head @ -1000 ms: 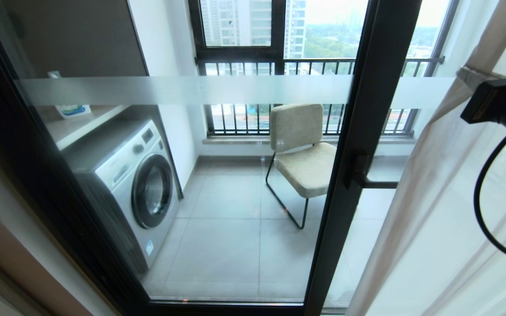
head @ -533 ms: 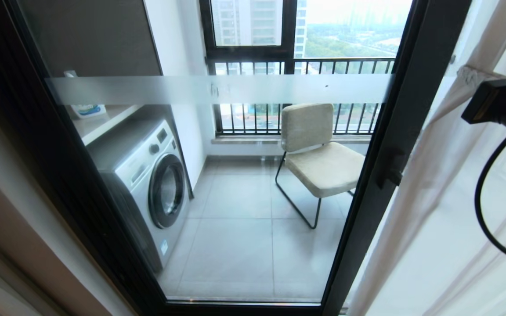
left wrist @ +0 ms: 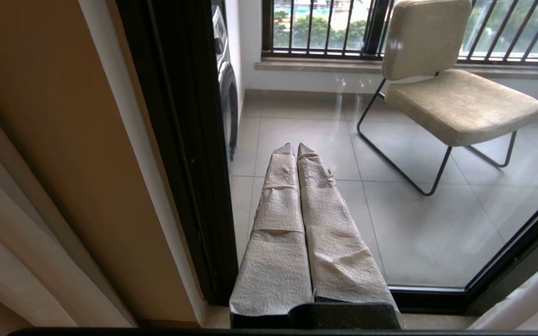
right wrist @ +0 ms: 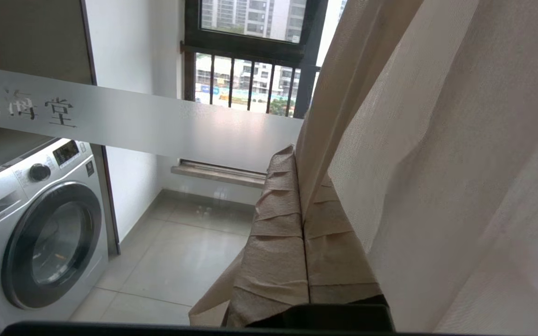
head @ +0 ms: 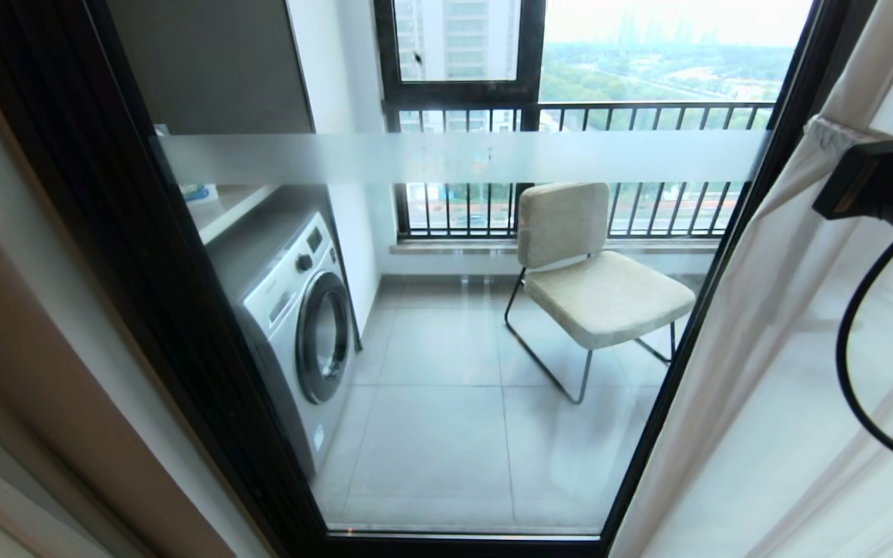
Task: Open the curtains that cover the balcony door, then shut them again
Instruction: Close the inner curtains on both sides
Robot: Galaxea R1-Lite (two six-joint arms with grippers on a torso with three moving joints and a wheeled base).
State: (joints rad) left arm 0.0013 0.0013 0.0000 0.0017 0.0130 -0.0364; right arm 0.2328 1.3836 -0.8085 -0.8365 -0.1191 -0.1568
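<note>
The curtains [head: 764, 349] hang at the right of the head view, pale beige fabric with a bunched, hemmed edge. My right gripper [right wrist: 297, 163] is shut on that edge; the fabric [right wrist: 437, 140] runs between its paper-wrapped fingers [right wrist: 273, 224] and drapes over one of them. Only my right arm's black wrist [head: 888, 182] and cable show in the head view. The balcony door [head: 144, 271] has a black frame and a frosted band [head: 454, 159] across its uncovered glass. My left gripper [left wrist: 295, 148] is shut on nothing, low by the door's left frame [left wrist: 180, 140].
Behind the glass stand a washing machine [head: 299, 310] at the left and a beige chair [head: 594, 287] on grey tiles. A barred railing and outer window [head: 648, 116] close the balcony. A tan wall [head: 20, 349] borders the door on the left.
The whole head view has shifted: door, washer and chair slid right in the picture. The curtain edge stays in my right gripper and now hides the door handle and most of the middle frame.
</note>
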